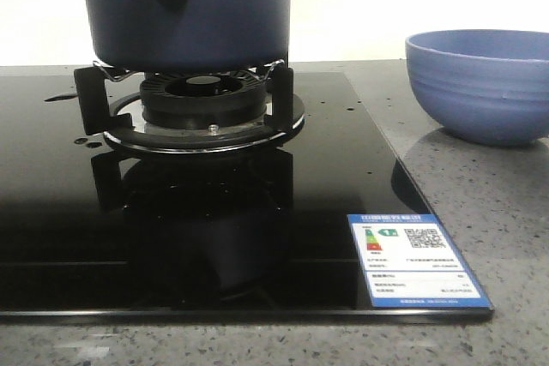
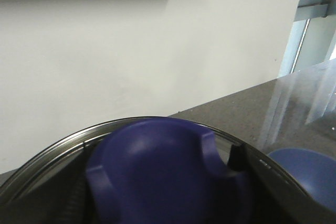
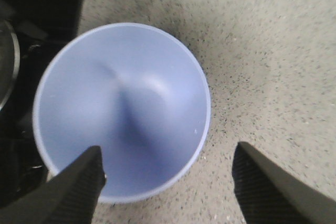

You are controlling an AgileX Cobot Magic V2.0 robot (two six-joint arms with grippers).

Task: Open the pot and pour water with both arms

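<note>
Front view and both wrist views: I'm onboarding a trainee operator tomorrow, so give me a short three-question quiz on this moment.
1. True or false: the pot sits on the burner stand of the black cooktop.
2. Multiple choice: the light blue bowl stands on
A) the cooktop glass
B) the grey speckled counter
C) the pot
3. Fill in: in the right wrist view, the right gripper has its fingers spread ____ over the bowl.

Key
1. True
2. B
3. open
</note>
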